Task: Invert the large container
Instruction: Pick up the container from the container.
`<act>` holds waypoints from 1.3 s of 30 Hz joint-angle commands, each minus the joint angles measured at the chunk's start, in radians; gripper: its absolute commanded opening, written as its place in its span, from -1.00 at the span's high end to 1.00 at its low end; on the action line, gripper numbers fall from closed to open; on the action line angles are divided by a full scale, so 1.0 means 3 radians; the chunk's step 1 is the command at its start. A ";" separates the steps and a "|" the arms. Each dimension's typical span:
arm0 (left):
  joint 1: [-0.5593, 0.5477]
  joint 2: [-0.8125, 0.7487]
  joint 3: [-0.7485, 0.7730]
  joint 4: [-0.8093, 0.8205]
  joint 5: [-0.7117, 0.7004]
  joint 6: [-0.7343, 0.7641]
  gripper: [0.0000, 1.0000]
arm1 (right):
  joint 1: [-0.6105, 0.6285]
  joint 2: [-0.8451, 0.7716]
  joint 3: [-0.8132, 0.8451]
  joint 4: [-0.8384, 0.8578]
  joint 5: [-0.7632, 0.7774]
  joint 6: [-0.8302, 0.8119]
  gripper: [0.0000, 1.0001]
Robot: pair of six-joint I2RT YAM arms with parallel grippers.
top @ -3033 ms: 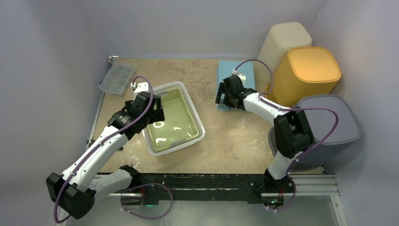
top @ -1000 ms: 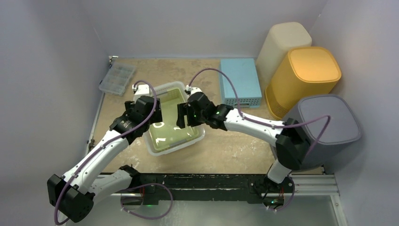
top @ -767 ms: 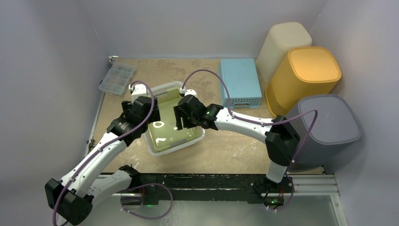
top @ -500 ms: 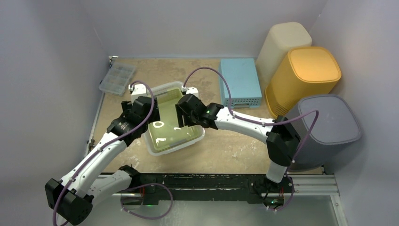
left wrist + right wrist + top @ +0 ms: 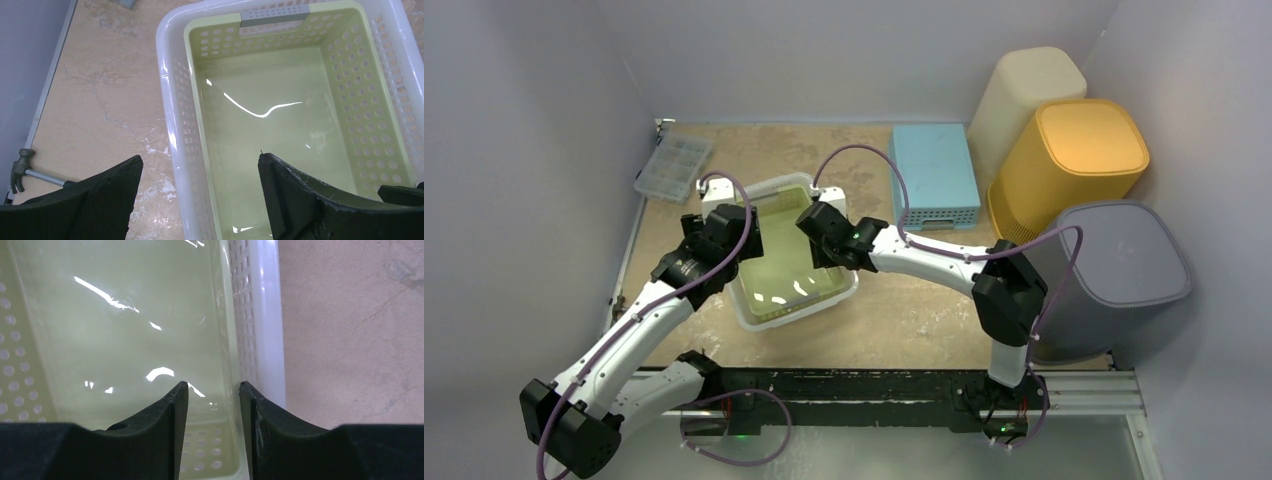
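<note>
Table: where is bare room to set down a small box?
Bare tabletop lies between the white basket and the grey bin, on the near side of the blue crate; also the back strip between the clear organizer and that crate. Crowded on the right: cream bin, yellow bin.

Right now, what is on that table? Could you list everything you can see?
white basket: 1, white, middle-left of the table
inner basket: 1, yellow-green, nested in the white basket, nothing inside
organiser box: 1, clear, far left corner
blue crate: 1, light blue, far side, right of the baskets
cream bin: 1, cream, far right corner
yellow bin: 1, yellow-orange, in front of the cream bin
grey bin: 1, grey, right edge, nearest the arms
hammer: 1, grey metal, left table edge
table: 1, tan
left gripper: 1, black, open, astride the baskets' left wall
right gripper: 1, black, jaws apart over the right wall
</note>
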 commanded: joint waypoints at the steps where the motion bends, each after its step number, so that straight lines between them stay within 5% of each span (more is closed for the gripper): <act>1: 0.0019 0.0011 -0.0003 0.0055 -0.0061 -0.0031 -0.68 | 0.0018 0.0130 0.0093 -0.0158 0.0043 0.0077 0.11; 15: 0.0022 0.0048 0.0000 0.0048 -0.0077 -0.0035 -0.68 | 0.0053 0.0108 0.0045 -0.0132 0.0130 0.0071 0.05; 21: 0.0020 0.0044 -0.0001 0.0040 -0.0076 -0.0036 -0.67 | 0.0049 0.0313 0.0075 -0.0142 0.0081 0.0131 0.51; 27: 0.0021 0.0006 0.0013 0.0019 -0.0067 -0.0069 -0.67 | 0.0040 -0.0056 -0.0089 -0.0164 0.0138 0.0341 0.90; 39: 0.0022 -0.0113 0.0103 -0.0145 0.0346 -0.0293 -0.68 | 0.0029 -0.0836 -0.1031 -0.0249 0.0182 0.0944 1.00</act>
